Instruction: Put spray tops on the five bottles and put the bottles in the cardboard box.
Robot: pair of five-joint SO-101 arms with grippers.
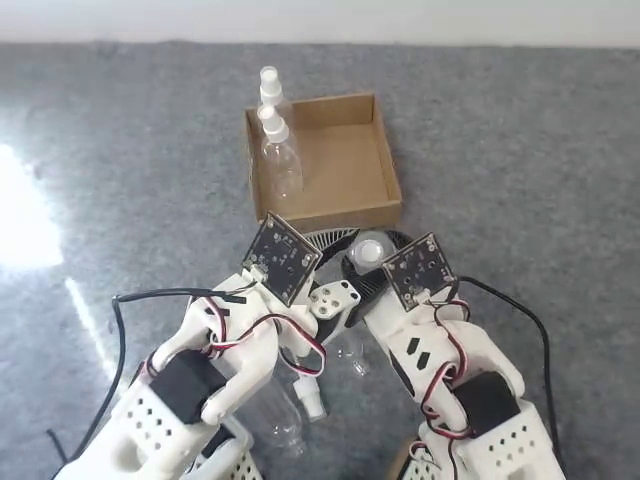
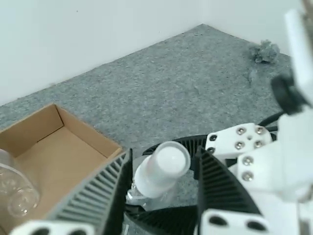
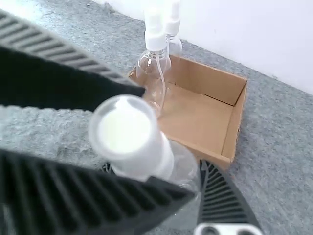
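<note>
1. The left gripper has its ribbed jaws open around the white spray top (image 3: pixel 127 134), one on each side.
2. The right gripper sits around the same bottle (image 3: pixel 183 166). The spray top hides where it would meet the clear body, so I cannot tell whether it clamps.
3. This bottle stands upright between the two arms, just beside the near wall of the cardboard box (image 1: pixel 385 150) and outside it.
4. Two capped bottles (image 1: pixel 282 165) stand along the box wall on the left arm's side, the farther one at the far corner.
5. Another clear bottle (image 1: pixel 285 410) lies on the carpet (image 1: pixel 520 130) under the left arm.
6. Handling, as a judgement: the bottle looks thin, empty plastic, so it is light, smooth and easy to squash. It is best held low on the body with mild force. The top is stiffer and can take the twisting grip.
7. The right wrist view gives the jaw placement around the bottle. The high view gives the lying bottle and the free space in the box. The left wrist view gives how well the top lines up over the neck.
</note>
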